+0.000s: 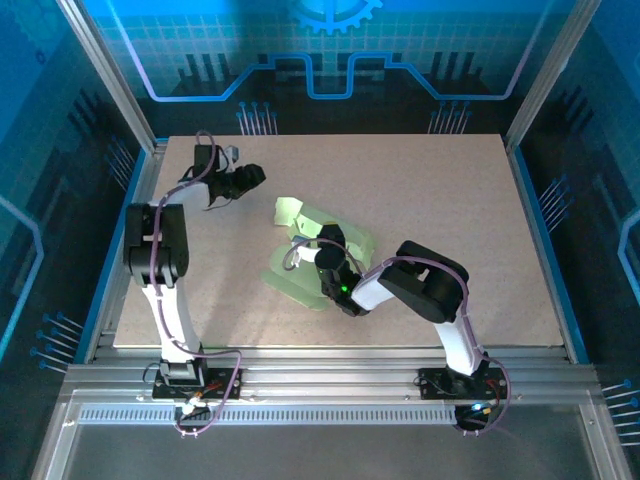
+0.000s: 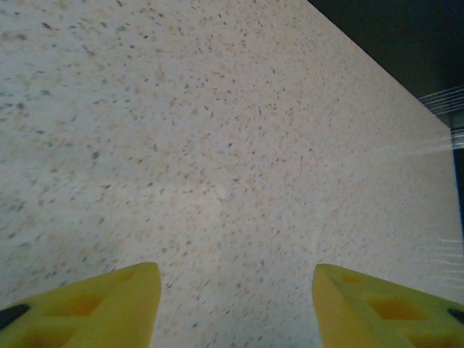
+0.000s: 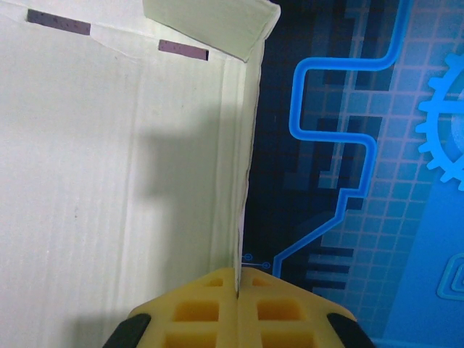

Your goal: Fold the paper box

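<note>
Paper box (image 1: 293,273) wall upright, edge-on, clamped in right pincer (image 3: 238,279); left pincer (image 2: 235,281) apart.

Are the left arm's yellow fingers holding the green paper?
No, the left arm's fingers are spread wide apart, with speckled table showing between them.

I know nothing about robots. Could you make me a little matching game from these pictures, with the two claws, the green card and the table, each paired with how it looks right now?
Things:
1. left gripper
2. right gripper
3. paper box
4. table

Descriptions:
A. pale green, partly folded, mid-table
B. open, above bare surface
C. speckled beige
D. shut on a thin card wall

Pairs: 1-B, 2-D, 3-A, 4-C
</note>
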You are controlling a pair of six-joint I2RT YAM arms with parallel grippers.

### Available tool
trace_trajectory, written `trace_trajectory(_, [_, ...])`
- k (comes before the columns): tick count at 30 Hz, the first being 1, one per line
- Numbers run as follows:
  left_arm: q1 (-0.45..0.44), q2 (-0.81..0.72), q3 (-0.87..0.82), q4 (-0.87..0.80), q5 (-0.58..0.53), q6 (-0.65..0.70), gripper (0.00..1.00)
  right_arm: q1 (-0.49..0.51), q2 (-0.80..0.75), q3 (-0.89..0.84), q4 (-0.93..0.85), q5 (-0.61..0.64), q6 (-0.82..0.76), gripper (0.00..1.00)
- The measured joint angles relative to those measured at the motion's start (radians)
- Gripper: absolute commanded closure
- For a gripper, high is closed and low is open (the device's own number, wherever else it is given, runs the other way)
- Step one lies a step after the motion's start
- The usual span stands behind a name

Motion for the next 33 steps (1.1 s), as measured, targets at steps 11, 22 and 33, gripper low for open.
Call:
trace_trajectory(11, [-0.074,0.181,0.210,-0.250,0.106,0.100,0.55,0.000,0.000,0.000,-0.004,0.000,0.029,1.00])
trace_trajectory(22, [-0.106,0.183,0.163,-0.294,0.186,0.186,0.57,-0.003,-0.056,0.000,-0.083,0.000,0.103,1.00])
trace_trajectory(33, [-0.111,0.060,-0.038,-0.174,0.271,0.199,0.56,-0.030,-0.056,-0.001,-0.130,-0.005,0.153,1.00])
